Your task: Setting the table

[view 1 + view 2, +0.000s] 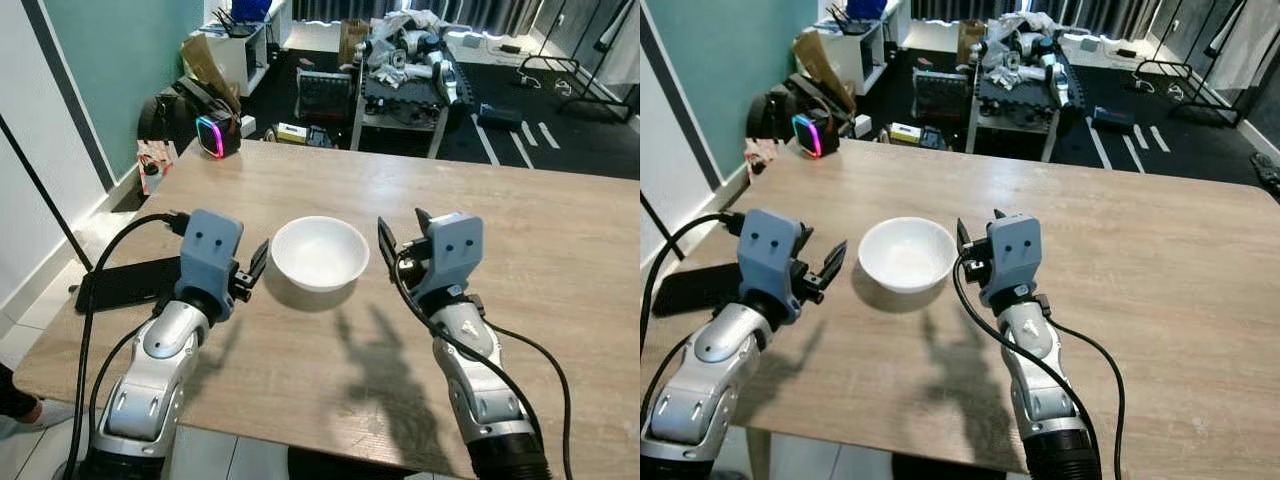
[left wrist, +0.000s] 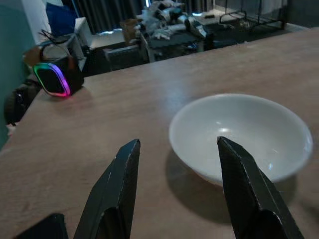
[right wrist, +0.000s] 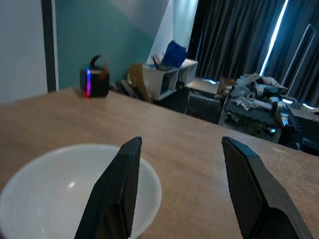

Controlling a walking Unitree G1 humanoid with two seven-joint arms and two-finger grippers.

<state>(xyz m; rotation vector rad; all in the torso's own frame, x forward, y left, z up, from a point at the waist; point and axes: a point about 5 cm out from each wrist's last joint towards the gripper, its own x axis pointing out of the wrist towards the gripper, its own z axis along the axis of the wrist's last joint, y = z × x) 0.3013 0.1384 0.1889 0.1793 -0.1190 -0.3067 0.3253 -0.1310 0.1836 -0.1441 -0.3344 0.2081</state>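
Flanking the bowl [image 1: 319, 252] with fingers apart, either gripper [image 1: 256, 271] could've nudged it across the desk [image 1: 560, 250].

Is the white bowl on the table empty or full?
Empty: the white bowl sits upright, its bare white inside visible.

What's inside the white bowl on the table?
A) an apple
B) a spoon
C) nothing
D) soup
C: the round white bowl on the wooden table shows only its bare white inside, sitting between the left hand and right hand.
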